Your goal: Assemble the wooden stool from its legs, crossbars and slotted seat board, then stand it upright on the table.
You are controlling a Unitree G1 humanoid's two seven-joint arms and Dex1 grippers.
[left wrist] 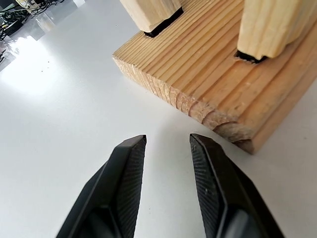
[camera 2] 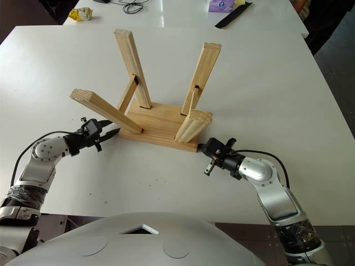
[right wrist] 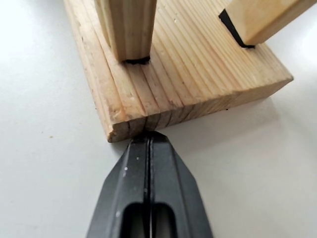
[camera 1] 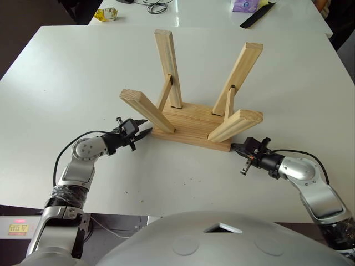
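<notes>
Stool (camera 1: 191, 111): upside down in the middle of the head view, resting on its seat with the legs pointing up. It looks fully put together, but it is not yet standing on its feet.

Seat board (camera 1: 188, 126): flat on the counter (camera 1: 66, 72) with its slotted face up, so the slots could take the legs from above.

Legs (camera 1: 168, 66): four, each set in a dark slot. They splay outward, two toward the top of the frame and two toward the bottom corners of the board.

Crossbars (camera 1: 165, 94): a thin bar leans between the legs on each side. How firmly they are seated cannot be told.

Left gripper (left wrist: 168, 141): low over the counter at the board's lower-left corner, just short of the wood. The fingers are parted by a modest gap and hold nothing. The gap faces the board's edge, probably lined up to take hold there.

Right gripper (right wrist: 148, 136): at the board's lower-right corner. The fingers are pressed together on nothing, and their joined tip touches the board's edge. It is likely acting as a stop or pusher so the board does not slide.

Step in hand: probably getting a hold for the turn-over.

Risk: loose legs could slip out when the stool is tipped.

Beyond: a yellow packet (camera 1: 106, 14) at upper left and a dark strip (camera 1: 256, 15) at upper right, both well apart from the stool.
</notes>
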